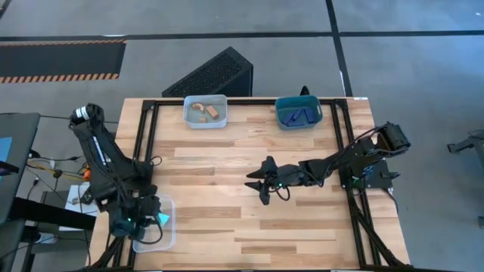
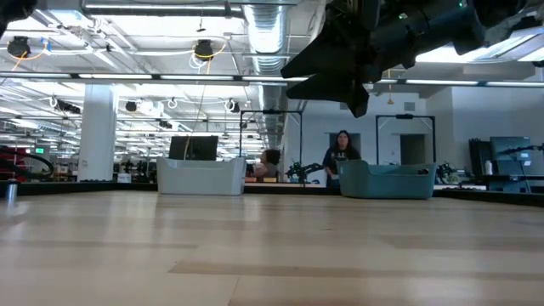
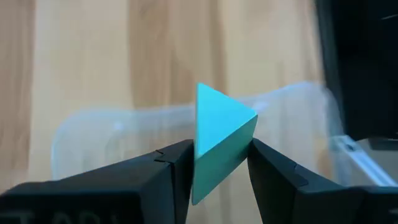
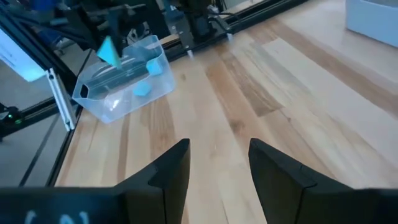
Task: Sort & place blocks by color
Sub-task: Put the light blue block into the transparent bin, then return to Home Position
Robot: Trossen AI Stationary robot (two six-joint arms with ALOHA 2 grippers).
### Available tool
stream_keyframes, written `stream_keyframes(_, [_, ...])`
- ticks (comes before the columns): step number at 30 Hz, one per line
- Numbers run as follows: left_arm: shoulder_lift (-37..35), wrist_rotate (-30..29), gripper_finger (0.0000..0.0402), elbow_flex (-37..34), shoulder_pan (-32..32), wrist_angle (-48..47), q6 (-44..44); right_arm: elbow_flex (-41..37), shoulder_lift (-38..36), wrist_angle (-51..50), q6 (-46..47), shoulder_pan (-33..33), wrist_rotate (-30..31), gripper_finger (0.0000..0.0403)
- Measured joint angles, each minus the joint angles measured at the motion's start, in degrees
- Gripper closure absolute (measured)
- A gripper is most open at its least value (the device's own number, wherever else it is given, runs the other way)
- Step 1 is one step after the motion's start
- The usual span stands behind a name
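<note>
The left pincer pinches a cyan block above the clear bin, which holds cyan pieces. The right pincer hangs spread over the surface. Tan pieces lie in a light blue-grey bin, dark blue bars in the teal bin.

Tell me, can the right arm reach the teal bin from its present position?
Probably yes. The right gripper hovers open over mid-table with nothing in it, and only bare wood lies between it and the teal bin.
</note>
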Motion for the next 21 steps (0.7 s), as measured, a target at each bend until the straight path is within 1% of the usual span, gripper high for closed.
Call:
stream_keyframes(2, [1.7,1.28,0.0272,0.0,-0.54,-1.74,-3.29,0.02,0.0,-0.25,0.57,-0.31,-0.11,0.0214])
stream_keyframes(5, [4.05,2.94,0.024,0.0,-0.61,-3.13,-5.45,0.02,0.0,-0.57,1.0,-0.97,-0.28,0.0214])
stream_keyframes(9, [5.85,3.19,0.0191,0.0,-0.14,-4.51,-5.55,0.02,0.0,-0.43,1.02,-1.77,-0.25,0.0214])
stream_keyframes(11, [5.99,2.36,0.0169,-0.01,0.48,-5.91,-4.65,0.02,0.0,-0.45,1.05,-1.91,-0.26,0.0215])
stream_keyframes(13, [5.99,-1.33,0.0152,-0.02,1.06,-6.08,-2.53,0.02,0.0,-0.19,0.99,-2.12,-0.2,0.0218])
stream_keyframes(14, [5.99,-4.56,0.0145,-0.02,1.41,-5.88,-1.08,0.02,-0.46,-0.29,0.59,-2.12,-0.18,0.0221])
stream_keyframes(16, [5.97,-13.45,0.0137,-0.02,2.34,-4.64,3.21,0.03,-2.08,-0.05,-3.71,-1.67,0.03,0.0227])
stream_keyframes(18, [5.97,-21.59,0.0135,-0.02,4.27,0.16,9.07,0.17,-4.04,-0.39,-8.5,-0.39,2.69,0.0235])
stream_keyframes(19, [5.97,-23.49,0.0135,-0.02,5.85,3.58,13.03,0.07,-5.31,-1.22,-10.56,0.51,4.81,0.0239])
stream_keyframes(21, [5.97,-23.77,0.0139,-0.02,9.83,10.95,22.43,0.07,-7.66,-1.39,-14.58,2.15,8.02,0.025])
